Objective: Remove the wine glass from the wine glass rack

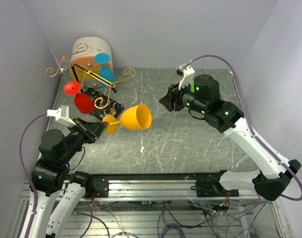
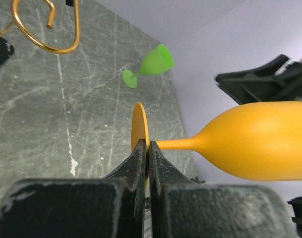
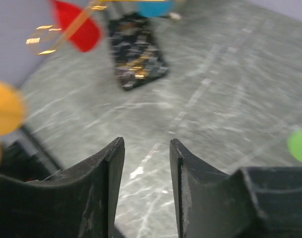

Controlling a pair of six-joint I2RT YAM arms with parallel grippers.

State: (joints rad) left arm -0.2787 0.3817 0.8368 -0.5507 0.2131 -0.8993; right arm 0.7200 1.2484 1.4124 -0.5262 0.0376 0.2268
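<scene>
My left gripper is shut on the flat foot of an orange wine glass. It holds the glass on its side, bowl pointing right, just clear of the wine glass rack. In the left wrist view the jaws pinch the foot disc edge-on, and the bowl stretches right. The rack's gold wire rails stand on a black speckled base. A red glass and a blue glass still hang on the rails. My right gripper is open and empty over the table's middle, also seen in the right wrist view.
A cream drum with an orange face stands behind the rack against the back wall. A green wine glass stands upright on the marbled table near the far wall. Walls close in on the left, back and right.
</scene>
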